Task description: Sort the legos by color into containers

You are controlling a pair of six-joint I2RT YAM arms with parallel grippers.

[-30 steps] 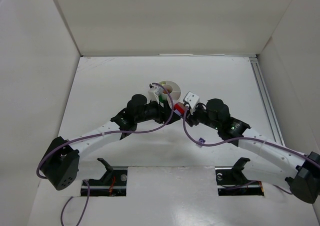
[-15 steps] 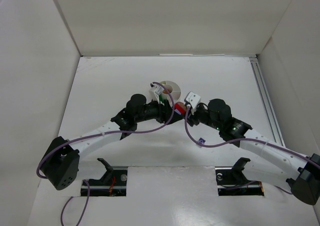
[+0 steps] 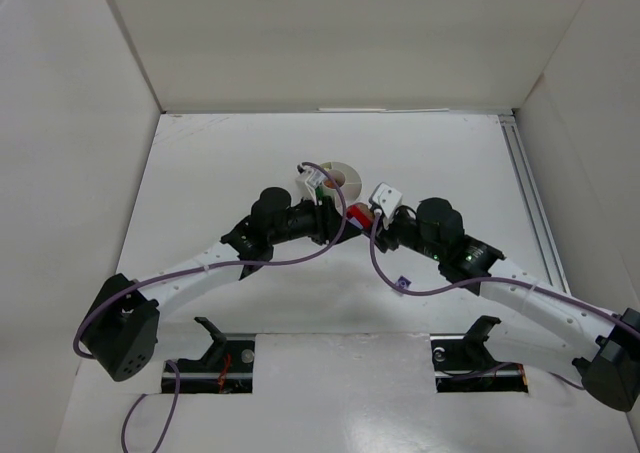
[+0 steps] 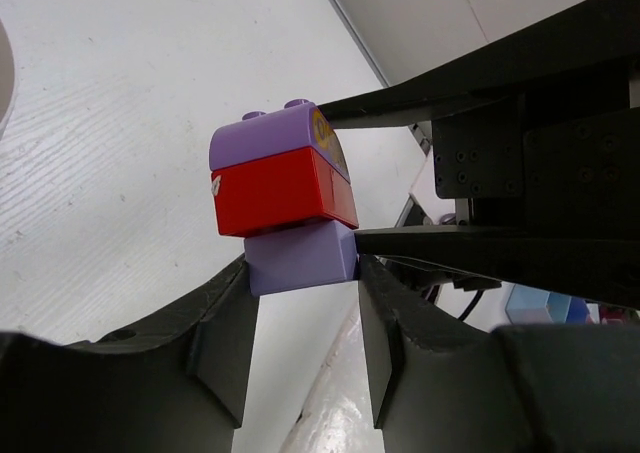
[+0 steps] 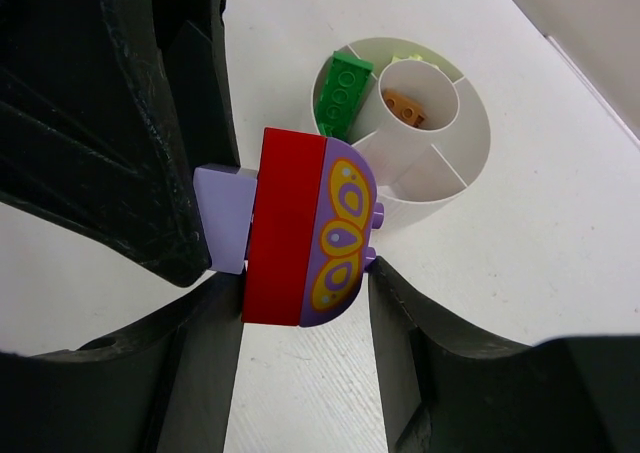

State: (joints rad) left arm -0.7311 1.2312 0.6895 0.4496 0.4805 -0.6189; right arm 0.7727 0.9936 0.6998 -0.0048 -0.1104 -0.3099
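Note:
A small stack of legos hangs between my two grippers: a light purple brick [image 4: 300, 258], a red brick [image 4: 275, 191] and a purple curved brick [image 4: 270, 138] with a yellow pattern. My left gripper [image 4: 303, 265] is shut on the light purple brick. My right gripper [image 5: 305, 278] is shut across the red brick [image 5: 285, 228] and the patterned purple brick [image 5: 340, 223]. In the top view the stack [image 3: 357, 216] sits just in front of the white dish [image 3: 345, 168]. The dish [image 5: 480, 153] holds a dark green brick [image 5: 345, 91], an orange-brown brick [image 5: 408, 108] in its centre well and a lime green piece [image 5: 405, 53].
A loose light purple brick [image 3: 403, 282] lies on the table under the right arm. White walls enclose the table on the left, back and right. A rail [image 3: 525, 183] runs along the right side.
The right gripper keeps its hold on the stack, and the left has just closed on it. The wrists have shifted only very slightly.

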